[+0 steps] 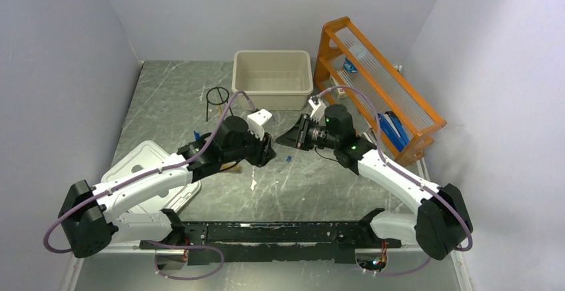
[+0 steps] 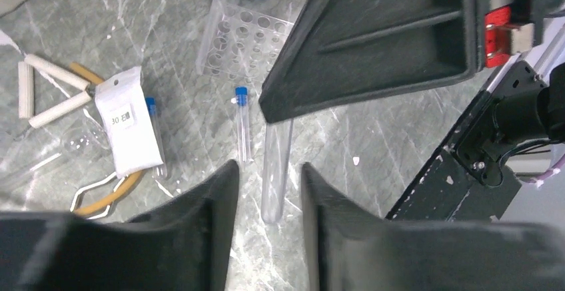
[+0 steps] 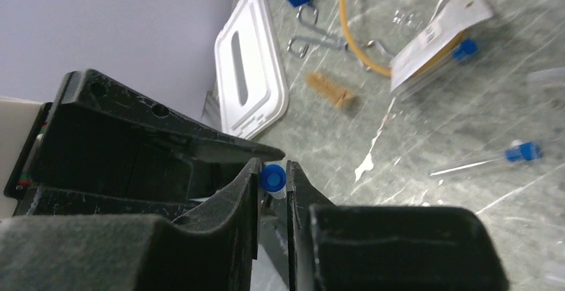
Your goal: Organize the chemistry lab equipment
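Note:
Over the middle of the table my two grippers meet tip to tip. My right gripper (image 3: 272, 168) is shut on a blue-capped tube (image 3: 272, 178), its cap pinched between the fingertips. The tube's clear body (image 2: 276, 171) runs down between the fingers of my left gripper (image 2: 266, 171), which stands open with a gap on each side of the tube. On the table below lie a white packet (image 2: 126, 128), another blue-capped tube (image 2: 242, 124), the white triangle (image 2: 53, 91), the tan rubber tube (image 2: 106, 198), metal tongs (image 3: 313, 31) and the brown-bristled brush (image 3: 331, 90). The black wire tripod ring (image 1: 216, 98) stands further back.
A beige tub (image 1: 273, 78) sits at the back centre, with an orange wooden rack (image 1: 376, 84) to its right. The tub's white lid (image 1: 143, 171) lies at the left under my left arm. A clear holed tube rack (image 2: 243, 41) lies near the loose items.

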You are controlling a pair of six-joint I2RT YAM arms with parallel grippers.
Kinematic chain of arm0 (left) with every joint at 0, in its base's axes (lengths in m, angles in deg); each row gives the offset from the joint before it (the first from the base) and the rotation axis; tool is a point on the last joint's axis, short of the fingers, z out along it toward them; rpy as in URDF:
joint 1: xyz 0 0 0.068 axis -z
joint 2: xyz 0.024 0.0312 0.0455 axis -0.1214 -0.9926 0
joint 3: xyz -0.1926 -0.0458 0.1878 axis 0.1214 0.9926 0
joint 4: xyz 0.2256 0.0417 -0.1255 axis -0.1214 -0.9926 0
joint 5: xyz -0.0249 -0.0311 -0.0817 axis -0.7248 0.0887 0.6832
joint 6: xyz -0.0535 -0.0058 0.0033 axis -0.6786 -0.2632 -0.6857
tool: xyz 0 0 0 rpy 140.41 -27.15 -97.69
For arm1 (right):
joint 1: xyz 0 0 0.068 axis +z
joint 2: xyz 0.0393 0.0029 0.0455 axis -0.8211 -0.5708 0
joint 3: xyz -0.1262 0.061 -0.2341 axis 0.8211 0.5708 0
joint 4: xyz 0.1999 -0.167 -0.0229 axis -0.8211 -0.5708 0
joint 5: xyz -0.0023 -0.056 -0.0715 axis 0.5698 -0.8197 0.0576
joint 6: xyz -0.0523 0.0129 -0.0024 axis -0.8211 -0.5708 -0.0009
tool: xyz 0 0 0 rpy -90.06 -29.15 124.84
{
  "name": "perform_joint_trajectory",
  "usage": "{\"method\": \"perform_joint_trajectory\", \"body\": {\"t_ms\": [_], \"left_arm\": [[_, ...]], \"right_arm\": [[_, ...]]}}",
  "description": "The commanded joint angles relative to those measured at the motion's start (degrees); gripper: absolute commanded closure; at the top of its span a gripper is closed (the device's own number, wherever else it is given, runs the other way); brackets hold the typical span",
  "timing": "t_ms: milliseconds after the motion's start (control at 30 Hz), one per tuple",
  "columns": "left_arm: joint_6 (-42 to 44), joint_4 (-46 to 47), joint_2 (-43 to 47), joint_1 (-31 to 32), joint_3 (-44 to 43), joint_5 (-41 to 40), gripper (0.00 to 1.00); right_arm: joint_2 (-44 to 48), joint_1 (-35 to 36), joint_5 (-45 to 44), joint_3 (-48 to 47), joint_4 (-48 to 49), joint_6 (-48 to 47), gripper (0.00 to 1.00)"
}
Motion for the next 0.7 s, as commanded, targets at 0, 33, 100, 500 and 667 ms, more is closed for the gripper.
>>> {"method": "perform_joint_trajectory", "body": {"t_ms": [0, 33, 100, 500, 667], "left_arm": [[-2.3, -3.2, 1.5, 0.3, -4.3, -5.6, 0.47], [-2.6, -4.0, 1.9, 0.3, -4.9, -7.8, 0.42], [-2.9, -5.4, 2.9, 0.3, -5.8, -11.8, 0.34], [-0.4, -6.5, 9.0, 0.4, -6.8, -23.7, 0.31], [2.0, -2.0, 11.9, 0.3, -3.5, -21.4, 0.31]], "right_arm": [[4.3, -0.2, -8.9, -0.2, -1.7, -9.2, 0.86], [4.9, -0.2, -12.3, -0.3, -2.7, -12.3, 0.86], [5.7, -0.3, -18.8, 0.2, -4.0, -17.1, 0.86], [4.9, 7.4, -53.6, 3.1, -1.8, -33.4, 0.87], [0.9, 10.4, -60.7, 2.4, -0.4, -35.4, 0.87]]}}
